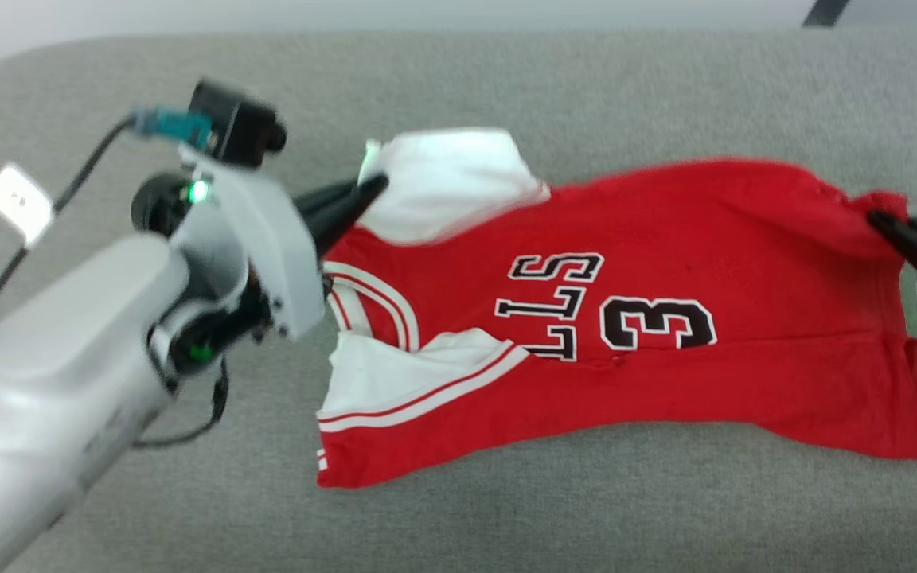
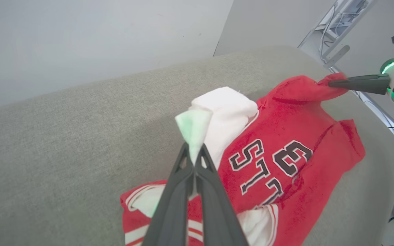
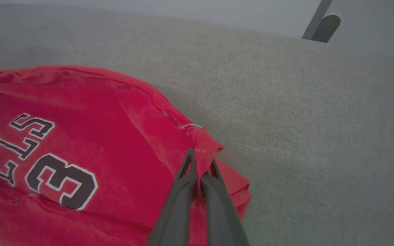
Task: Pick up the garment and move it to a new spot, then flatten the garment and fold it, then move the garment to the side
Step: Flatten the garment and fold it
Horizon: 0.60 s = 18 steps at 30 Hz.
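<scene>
The garment (image 1: 665,334), a red jersey with white sleeves and black numbers, lies spread sideways on the grey padded surface (image 1: 586,87). My left gripper (image 1: 375,189) is shut on the edge of the far white sleeve (image 1: 450,179), pinching a pale fold of the garment (image 2: 217,112) between the fingers (image 2: 183,171). At the far right, my right gripper (image 1: 876,219) is shut on the red hem corner of the garment (image 3: 80,112), with cloth bunched up at the fingertips (image 3: 202,160). That gripper (image 2: 332,83) also appears at the upper right of the left wrist view.
The grey padded surface (image 3: 303,102) runs wide around the jersey. A cable (image 1: 84,175) trails from my left arm. Beyond the surface's far right edge a dark metal leg (image 3: 320,24) stands, with a rack and cables (image 2: 340,24) nearby.
</scene>
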Available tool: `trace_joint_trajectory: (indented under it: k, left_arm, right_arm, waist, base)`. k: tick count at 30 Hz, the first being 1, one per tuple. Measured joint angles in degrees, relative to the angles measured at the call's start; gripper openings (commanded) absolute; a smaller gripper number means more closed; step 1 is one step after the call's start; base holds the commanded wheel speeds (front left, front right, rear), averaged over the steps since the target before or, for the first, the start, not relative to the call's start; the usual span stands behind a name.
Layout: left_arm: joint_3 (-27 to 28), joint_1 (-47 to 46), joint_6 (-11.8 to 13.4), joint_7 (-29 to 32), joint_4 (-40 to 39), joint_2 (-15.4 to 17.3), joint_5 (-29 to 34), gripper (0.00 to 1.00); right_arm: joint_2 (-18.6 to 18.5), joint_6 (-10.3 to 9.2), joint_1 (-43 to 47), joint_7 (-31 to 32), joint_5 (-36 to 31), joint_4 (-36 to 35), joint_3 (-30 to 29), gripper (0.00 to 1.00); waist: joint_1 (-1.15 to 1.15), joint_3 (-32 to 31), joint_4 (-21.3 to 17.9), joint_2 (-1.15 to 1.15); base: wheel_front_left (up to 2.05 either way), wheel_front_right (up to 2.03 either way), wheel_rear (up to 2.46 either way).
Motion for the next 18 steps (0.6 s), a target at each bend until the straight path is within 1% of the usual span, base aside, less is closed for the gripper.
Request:
trace_joint_trajectory:
  k: [5, 10, 14, 18]
  left_arm:
    - [-0.55, 6.28, 0.12, -3.96, -6.34, 4.47, -0.89, 0.00]
    - [-0.69, 12.41, 2.65, -8.04, -13.14, 8.20, -1.04, 0.00]
    - [-1.35, 17.06, 4.67, -11.24, -17.44, 10.01, -0.88, 0.00]
    - [-1.38, 20.91, 6.30, -15.33, -18.68, 9.37, -1.00, 0.00]
  right_arm:
    - [-3.49, 0.00, 9.31, -0.66, 0.82, -6.55, -3.42, 0.00]
    - [-4.58, 0.00, 17.45, 0.10, 0.34, -12.60, -8.36, 0.00]
    - [-3.85, 0.00, 23.02, 1.27, -0.71, -15.58, -13.08, 0.00]
    - [-1.67, 0.00, 27.04, 1.32, -3.70, -16.40, -17.18, 0.00]
  waist:
    - [0.00, -3.10, 1.69, 0.00]
    - [0.00, -4.79, 3.08, 0.00]
    - [0.00, -4.61, 3.41, 0.00]
    - [0.00, -3.52, 3.29, 0.00]
  base:
    - [0.00, 0.00, 0.00]
    - [0.00, 0.00, 0.00]
    - [0.00, 0.00, 0.00]
    - [0.00, 0.00, 0.00]
